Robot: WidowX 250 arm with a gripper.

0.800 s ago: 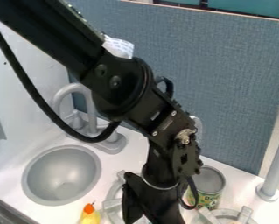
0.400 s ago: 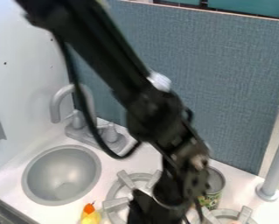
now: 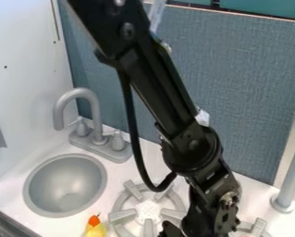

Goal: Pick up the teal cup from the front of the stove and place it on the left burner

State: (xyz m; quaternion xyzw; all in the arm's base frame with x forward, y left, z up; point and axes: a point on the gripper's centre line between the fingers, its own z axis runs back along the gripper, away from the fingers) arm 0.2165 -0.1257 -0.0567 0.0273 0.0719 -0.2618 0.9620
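Note:
My black gripper (image 3: pixel 180 230) hangs low at the bottom edge of the camera view, partly cut off by that edge. It is over the right front part of the left stove burner (image 3: pixel 148 210), a grey ring with prongs on the white counter. To the gripper's left, a yellow toy with an orange top (image 3: pixel 95 226) lies at the bottom edge, between the sink and that burner. The arm's wrist crosses in front of the area between the two burners.
A round grey sink (image 3: pixel 66 185) is at the left, with a grey faucet (image 3: pixel 91 120) behind it. The right burner (image 3: pixel 255 229) sits at the bottom right, near a grey post (image 3: pixel 288 178). A blue-grey panel (image 3: pixel 236 78) stands behind the counter.
The arm has swung right and its gripper has moved right and lower, uncovering the faucet and most of the left burner. The green-labelled can seen earlier is now behind the arm.

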